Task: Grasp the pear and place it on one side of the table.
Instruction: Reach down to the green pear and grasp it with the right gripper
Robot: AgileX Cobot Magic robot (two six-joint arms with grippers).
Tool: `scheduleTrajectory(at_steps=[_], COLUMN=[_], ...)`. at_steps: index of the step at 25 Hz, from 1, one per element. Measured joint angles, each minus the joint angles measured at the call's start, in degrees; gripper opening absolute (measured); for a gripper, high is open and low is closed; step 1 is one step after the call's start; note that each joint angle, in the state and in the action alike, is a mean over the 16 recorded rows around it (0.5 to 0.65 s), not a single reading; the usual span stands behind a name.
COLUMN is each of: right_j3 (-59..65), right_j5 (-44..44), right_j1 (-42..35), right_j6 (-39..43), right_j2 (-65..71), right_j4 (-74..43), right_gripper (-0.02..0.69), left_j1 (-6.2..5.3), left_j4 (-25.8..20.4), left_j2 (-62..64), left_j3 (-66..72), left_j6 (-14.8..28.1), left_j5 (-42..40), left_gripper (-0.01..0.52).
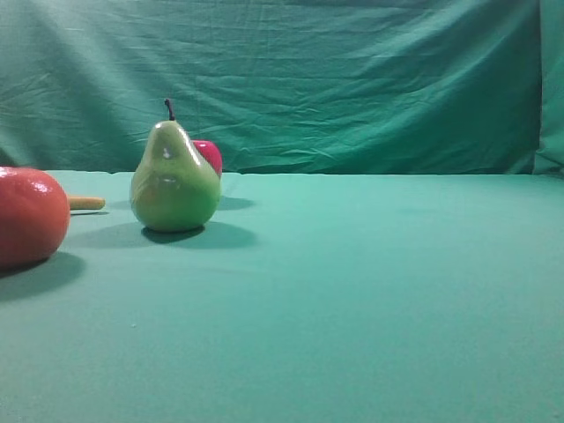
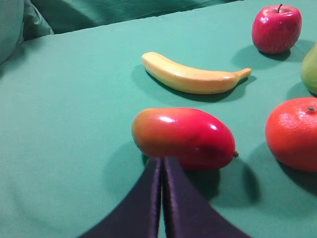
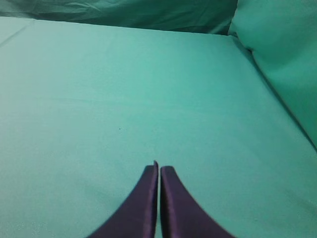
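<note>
Starting the approach: the pear stands upright toward the tabletop's far left. Left gripper and right gripper are both pressed together, empty. I judge the next move calls for parting one.

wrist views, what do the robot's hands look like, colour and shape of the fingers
Only the fingers show. The left hand has two dark purple-black fingers, smooth and matte, wide at the base and curving in to thin tips. The right hand looks the same, dark purple with the same flared, tapering fingers. No cables or markings are visible, and neither arm appears in any view.
</note>
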Motion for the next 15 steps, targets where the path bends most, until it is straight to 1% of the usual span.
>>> scheduleTrajectory(at_steps=[5, 15], right_j3=[0.02, -2.61], right_j5=[-1.93, -12.2], right_j1=[0.0, 1.49], right_j6=[0.74, 4.03], right_j2=[0.0, 1.58], right_j4=[0.75, 4.63], right_gripper=[0.0, 0.0], left_j1=[0.0, 0.0], left_j4=[0.0, 0.0], left_j2=[0.0, 0.0], left_j3=[0.0, 0.0], left_j6=[0.0, 0.0], left_j5=[0.0, 0.0], left_gripper=[0.0, 0.0])
